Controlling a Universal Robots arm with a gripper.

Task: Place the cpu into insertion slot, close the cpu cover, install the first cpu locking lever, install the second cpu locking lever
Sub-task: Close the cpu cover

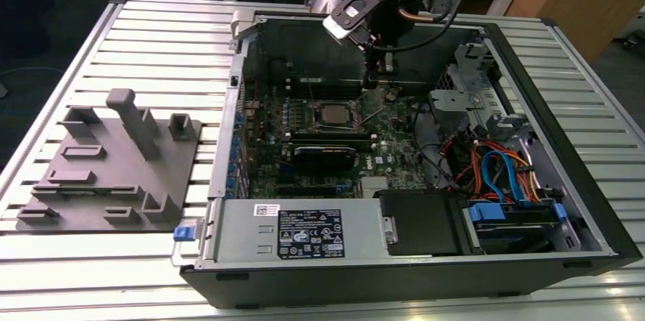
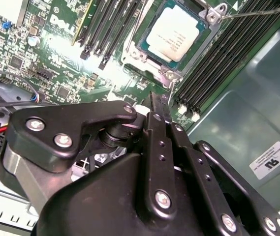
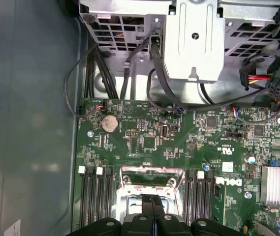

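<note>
Gripper (image 1: 378,83), its fingers pressed together with nothing between them, hangs inside the open computer case (image 1: 597,211) at the upper centre of the exterior view, just right of the insertion slot (image 1: 331,114). The cpu (image 2: 173,32) sits in that slot, framed by the cpu cover (image 2: 130,49). A thin locking lever (image 2: 253,11) angles away.

Matt silvery metal cpu (image 2: 173,33), glossy green board (image 3: 149,142)

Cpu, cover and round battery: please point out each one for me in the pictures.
cpu (image 2: 171,33): second wrist view, middle of its metal top.
cover (image 2: 208,29): second wrist view, frame edge beside the cpu.
battery (image 3: 109,123): first wrist view, centre of the round cell.
</note>
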